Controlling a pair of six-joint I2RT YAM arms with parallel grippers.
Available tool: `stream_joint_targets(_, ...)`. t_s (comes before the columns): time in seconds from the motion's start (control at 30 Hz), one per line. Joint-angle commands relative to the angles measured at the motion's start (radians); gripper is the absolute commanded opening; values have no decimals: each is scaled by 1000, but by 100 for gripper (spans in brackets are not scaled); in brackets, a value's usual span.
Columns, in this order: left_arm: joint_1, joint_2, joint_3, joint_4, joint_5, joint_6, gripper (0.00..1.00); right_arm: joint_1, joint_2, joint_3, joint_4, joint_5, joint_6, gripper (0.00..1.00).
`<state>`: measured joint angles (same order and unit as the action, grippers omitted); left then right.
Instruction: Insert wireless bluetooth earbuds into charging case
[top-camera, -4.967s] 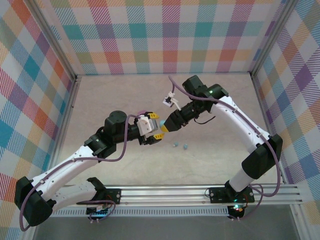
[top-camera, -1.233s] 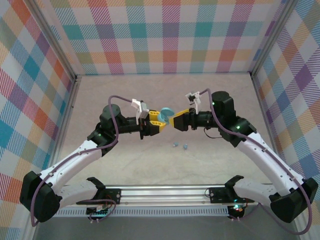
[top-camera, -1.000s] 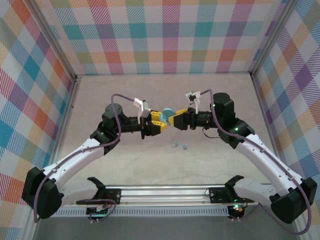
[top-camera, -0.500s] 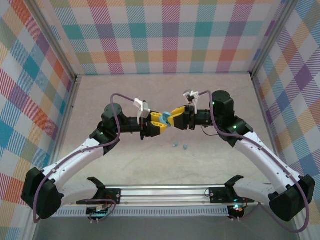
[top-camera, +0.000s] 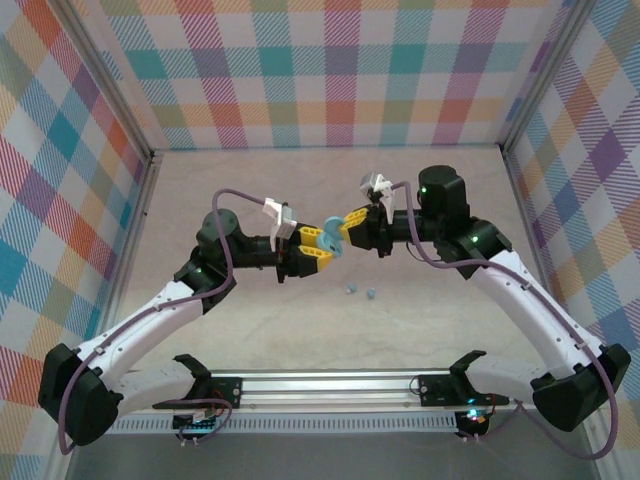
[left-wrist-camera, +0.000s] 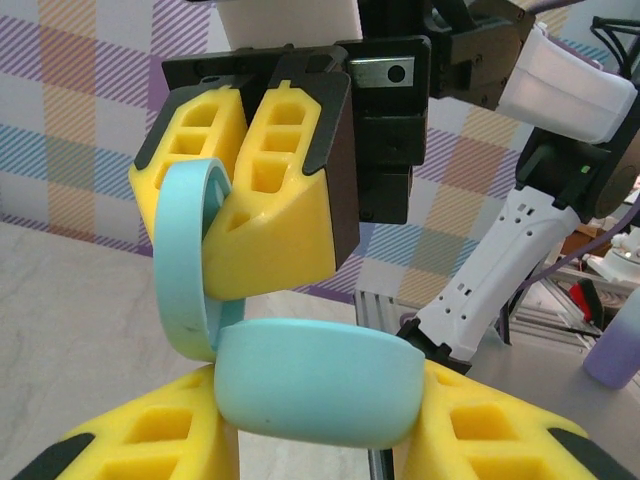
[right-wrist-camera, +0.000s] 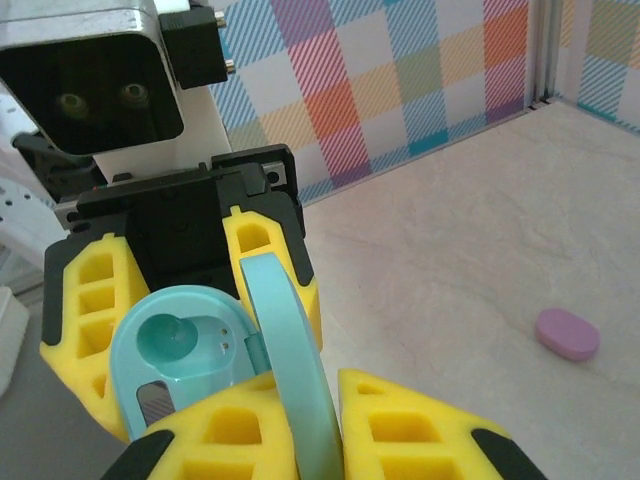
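Two arms meet in the air above the middle of the table (top-camera: 220, 190), so that each can work one half of the same object. The left tool (top-camera: 326, 250) is clamped on the body of the light-blue charging case (left-wrist-camera: 316, 385), steadying it. The right tool (top-camera: 346, 226) is pressed together on the lid (right-wrist-camera: 290, 370), which stands swung up, likely to expose the wells (right-wrist-camera: 178, 342); these look empty. A pinkish oval case (right-wrist-camera: 568, 334) lies shut on the table, well apart. Smallest are the two light-blue earbuds, one (top-camera: 350, 290) near the other (top-camera: 371, 293), lying on the table toward the near edge from the tools, not yet seated.
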<state>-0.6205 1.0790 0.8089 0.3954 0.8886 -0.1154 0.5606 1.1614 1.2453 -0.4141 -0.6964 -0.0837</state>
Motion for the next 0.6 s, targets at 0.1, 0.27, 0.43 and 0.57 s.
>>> stream_joint_targets(0.1, -1, -12, 26, -83, -43, 94, 11, -1, 35, 151, -287, 7, -198, 5)
stream_joint_targets(0.27, -1, -21, 34, -131, -54, 123, 39, 1, 77, 239, -403, 15, -270, 3)
stream_joint_targets(0.43, 0, -68, 69, -369, -122, 288, 77, 25, 135, 362, -597, 114, -409, 3)
stream_joint_targets(0.57, 1, -101, 122, -583, -165, 455, 86, 117, 205, 457, -761, 333, -514, 4)
